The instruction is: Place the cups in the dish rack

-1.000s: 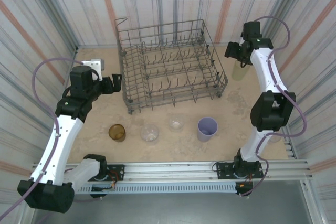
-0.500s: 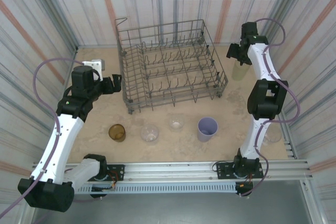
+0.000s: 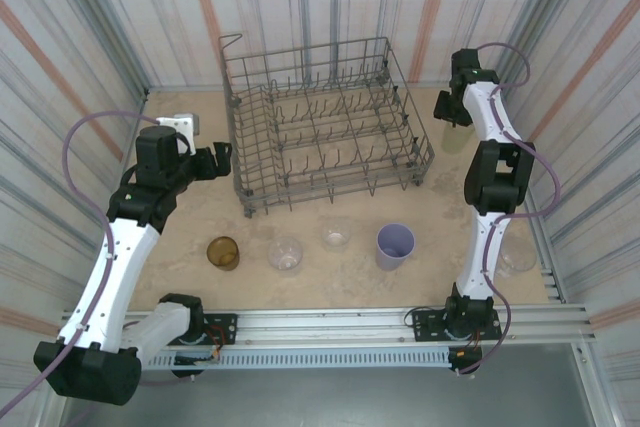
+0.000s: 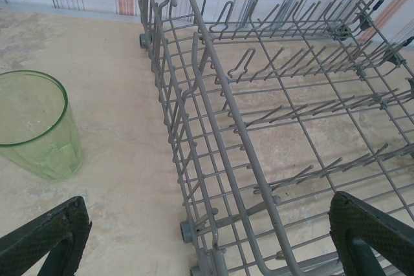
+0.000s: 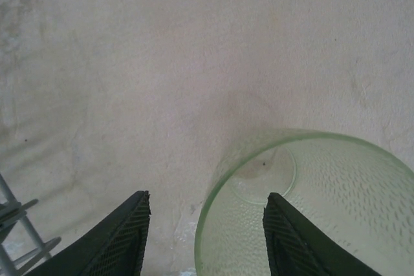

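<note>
The grey wire dish rack (image 3: 320,127) stands at the back middle with no cups in it. On the table in front of it stand an amber cup (image 3: 222,252), two clear cups (image 3: 286,254) (image 3: 336,237) and a lavender cup (image 3: 394,245). A pale yellow-green cup (image 3: 455,135) (image 5: 323,211) stands right of the rack. My right gripper (image 3: 452,110) (image 5: 207,195) is open astride its rim, one finger inside and one outside, apart from the wall. My left gripper (image 3: 220,159) (image 4: 207,231) is wide open in the air beside the rack's (image 4: 259,127) left wall. Another yellow-green cup (image 4: 35,127) stands just left of it.
Striped walls close in the table on the left, back and right. A metal rail (image 3: 330,325) with both arm bases runs along the near edge. Bare table lies between the rack and the row of cups.
My right arm has brought its gripper down over the yellow-green cup, and its jaws have narrowed. The left arm and the cups have not moved.
</note>
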Controlling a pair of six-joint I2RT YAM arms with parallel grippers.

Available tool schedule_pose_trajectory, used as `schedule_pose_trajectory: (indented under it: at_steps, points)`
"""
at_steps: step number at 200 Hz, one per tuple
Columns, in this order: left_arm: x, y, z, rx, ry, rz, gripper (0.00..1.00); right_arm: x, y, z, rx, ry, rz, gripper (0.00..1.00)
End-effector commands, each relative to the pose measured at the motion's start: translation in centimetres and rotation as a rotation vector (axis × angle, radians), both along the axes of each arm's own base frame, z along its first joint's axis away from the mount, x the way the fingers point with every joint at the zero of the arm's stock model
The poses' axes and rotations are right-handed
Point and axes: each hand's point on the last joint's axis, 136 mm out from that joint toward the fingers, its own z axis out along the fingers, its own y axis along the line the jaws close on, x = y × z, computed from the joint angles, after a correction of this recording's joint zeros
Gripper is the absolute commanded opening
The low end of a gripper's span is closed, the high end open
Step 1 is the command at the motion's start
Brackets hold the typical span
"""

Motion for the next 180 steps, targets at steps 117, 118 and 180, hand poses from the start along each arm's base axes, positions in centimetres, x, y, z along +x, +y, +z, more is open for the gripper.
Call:
schedule_pose_trajectory:
  at_steps: [117,118,180]
  points:
    - [-1.0,0.0,0.5,-0.036,-0.018,-0.019,0.99,-2.9,1.8,5.1,-0.038,-0.002,0.007,0.0]
    - [-1.0,-0.1,0.5,-0.039,-0.017,-0.019,0.99,-2.9,1.9,5.2,-0.037,-0.004,0.006,0.0]
    - [-0.8,0.3,0.8,-0.112,-0.012,-0.01,0.99,-5.2,4.1,11.9,-0.036,-0.121,0.011,0.0]
